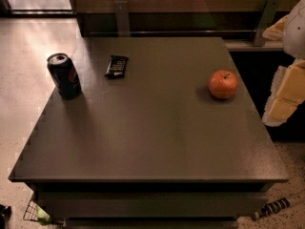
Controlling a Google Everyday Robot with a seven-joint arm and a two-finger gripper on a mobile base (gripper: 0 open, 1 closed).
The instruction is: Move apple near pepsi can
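Note:
The apple [222, 84], round and red-orange with a short dark stem, sits on the dark table [152, 137] toward its right side. The pepsi can [64, 75], dark with a silver top and a red-and-blue logo, stands upright near the table's left edge, far from the apple. My gripper [284, 99] shows as pale white and yellowish parts at the right edge of the view, beyond the table's right edge, to the right of the apple and apart from it. It holds nothing that I can see.
A flat black wrapped snack bar [116, 66] lies at the back left, right of the can. A wall rail with metal brackets [263, 20] runs behind the table. Light speckled floor lies to the left. A striped rod [276, 207] lies on the floor at the lower right.

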